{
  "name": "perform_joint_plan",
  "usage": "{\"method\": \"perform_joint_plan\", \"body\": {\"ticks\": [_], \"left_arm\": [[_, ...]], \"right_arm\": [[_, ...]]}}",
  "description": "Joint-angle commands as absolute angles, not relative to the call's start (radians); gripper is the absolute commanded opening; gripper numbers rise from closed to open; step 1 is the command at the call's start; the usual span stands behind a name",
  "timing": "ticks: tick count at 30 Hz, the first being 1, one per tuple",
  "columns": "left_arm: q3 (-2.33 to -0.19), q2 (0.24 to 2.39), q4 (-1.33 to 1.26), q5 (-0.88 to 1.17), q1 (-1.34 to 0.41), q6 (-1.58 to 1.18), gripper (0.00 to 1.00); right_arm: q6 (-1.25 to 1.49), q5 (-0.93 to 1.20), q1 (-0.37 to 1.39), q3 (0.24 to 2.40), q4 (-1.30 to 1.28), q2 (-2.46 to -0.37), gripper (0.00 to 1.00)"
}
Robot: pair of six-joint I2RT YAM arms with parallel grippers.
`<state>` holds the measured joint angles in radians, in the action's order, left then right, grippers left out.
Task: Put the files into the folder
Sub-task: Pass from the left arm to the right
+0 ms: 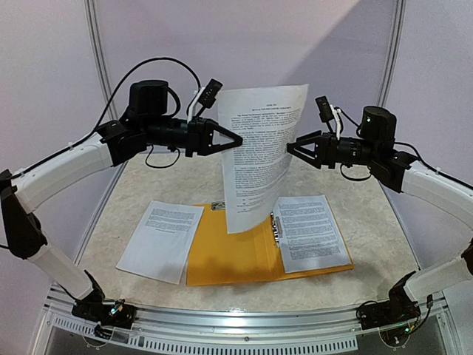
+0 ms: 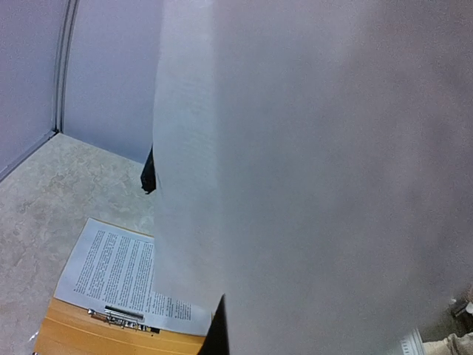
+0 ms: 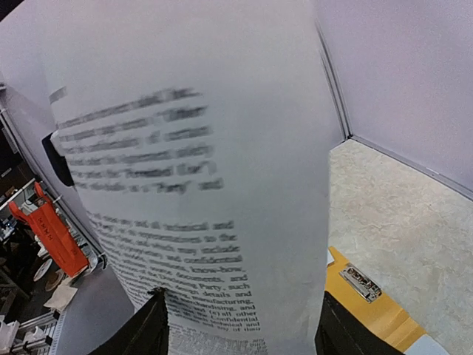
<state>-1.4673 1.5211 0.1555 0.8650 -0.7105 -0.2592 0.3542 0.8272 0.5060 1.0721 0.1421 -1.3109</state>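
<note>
A white printed sheet (image 1: 262, 148) hangs upright in the air above the open orange-yellow folder (image 1: 229, 259). My left gripper (image 1: 238, 138) is shut on the sheet's left edge. In the left wrist view the sheet (image 2: 310, 185) hides all but one finger (image 2: 218, 329). My right gripper (image 1: 290, 148) is open at the sheet's right edge. In the right wrist view the sheet (image 3: 199, 185) hangs between my spread fingers (image 3: 148, 329). A second sheet (image 1: 310, 233) lies on the folder's right half by the metal clip (image 1: 277, 225). A third sheet (image 1: 161, 240) lies on the table to the folder's left.
Purple wall panels (image 1: 59, 74) close in the table at the back and sides. A metal rail (image 1: 244, 325) runs along the near edge between the arm bases. An orange-red object (image 3: 52, 237) stands beyond the table.
</note>
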Motion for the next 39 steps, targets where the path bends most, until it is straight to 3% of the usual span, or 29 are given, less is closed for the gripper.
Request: {"method": "perform_joint_plan", "body": {"ticks": [1, 7, 16, 18, 23, 28, 36, 38, 39], "left_arm": [[-1.518, 1.556, 0.152, 0.855, -0.736, -0.232, 0.00], [-1.593, 1.584, 0.277, 0.830, -0.758, -0.139, 0.00], [-1.704, 1.579, 0.584, 0.821, -0.797, 0.154, 0.00], [-1.709, 1.576, 0.602, 0.805, -0.804, 0.171, 0.00], [-1.709, 1.582, 0.574, 0.763, -0.803, 0.128, 0.00], [-1.708, 1.598, 0.534, 0.720, -0.795, 0.066, 0.00], [-1.680, 1.604, 0.451, 0.662, -0.781, -0.047, 0.00], [-1.666, 1.605, 0.429, 0.661, -0.772, -0.081, 0.00], [-1.657, 1.605, 0.420, 0.658, -0.770, -0.098, 0.00]], "right_arm": [[0.418, 0.907, 0.510, 1.005, 0.265, -1.304, 0.67], [0.437, 0.932, 0.509, 0.985, 0.318, -1.332, 0.68], [0.414, 0.994, 0.430, 0.963, 0.298, -1.339, 0.87], [0.371, 1.019, 0.430, 0.974, 0.276, -1.344, 0.87], [0.486, 1.091, 0.430, 0.905, 0.502, -1.313, 0.84], [0.584, 1.132, 0.435, 0.879, 0.626, -1.302, 0.69], [0.743, 1.151, 0.435, 0.866, 0.787, -1.326, 0.15], [0.758, 1.141, 0.436, 0.881, 0.732, -1.331, 0.02], [0.739, 1.126, 0.433, 0.901, 0.646, -1.331, 0.00]]}}
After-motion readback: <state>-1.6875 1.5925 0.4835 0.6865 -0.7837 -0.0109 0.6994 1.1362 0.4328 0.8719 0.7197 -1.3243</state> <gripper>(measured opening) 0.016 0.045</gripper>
